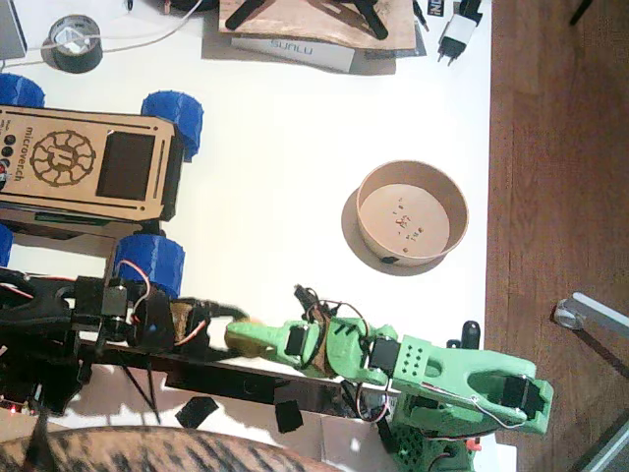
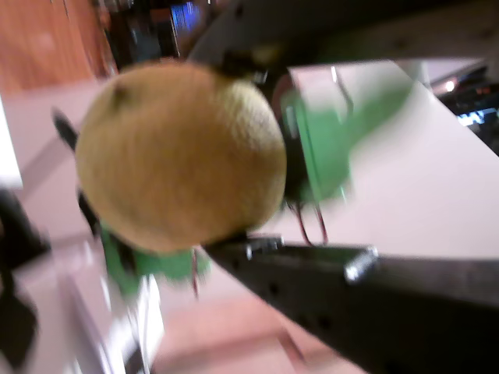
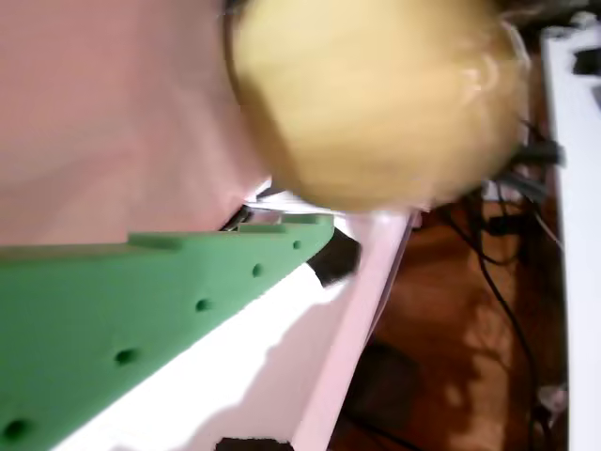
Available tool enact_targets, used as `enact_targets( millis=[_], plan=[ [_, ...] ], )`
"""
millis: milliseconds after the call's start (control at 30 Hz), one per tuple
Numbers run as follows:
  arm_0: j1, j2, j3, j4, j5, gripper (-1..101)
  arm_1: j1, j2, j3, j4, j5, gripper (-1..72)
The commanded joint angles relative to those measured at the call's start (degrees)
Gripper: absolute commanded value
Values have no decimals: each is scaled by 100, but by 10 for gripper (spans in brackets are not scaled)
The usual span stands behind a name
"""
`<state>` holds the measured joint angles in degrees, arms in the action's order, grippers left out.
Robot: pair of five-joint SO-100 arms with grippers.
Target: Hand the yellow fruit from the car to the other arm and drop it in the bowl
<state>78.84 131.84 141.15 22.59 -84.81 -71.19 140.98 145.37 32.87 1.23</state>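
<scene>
Fruit (image 1: 243, 334), yellow, round, dull-skinned, no long axis discernible, dark stem dimple up-left in a wrist view (image 2: 179, 156), between black left gripper (image 1: 218, 320) and green right gripper (image 1: 257, 337), grips unclear.

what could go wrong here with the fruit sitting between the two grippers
1. The yellow fruit sits between the black left gripper and the green right gripper; if black releases before green grips firmly, it may drop onto the table.
2. The bowl lies well away from the handover, so a loose grip could lose the fruit on the way.
</scene>
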Motion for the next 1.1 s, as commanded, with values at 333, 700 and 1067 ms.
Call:
enact_targets(
  millis=[333, 700, 1067],
  plan=[
    [18, 0, -123, -229, -53, 2, -97, 668, -18, 589, -70, 404],
    [18, -149, -123, -334, -53, 2, 387, 123, -53, 88, -457, 397],
    [18, -211, -123, -422, -53, 2, 598, -642, -431, -492, -835, 369]
  ],
)
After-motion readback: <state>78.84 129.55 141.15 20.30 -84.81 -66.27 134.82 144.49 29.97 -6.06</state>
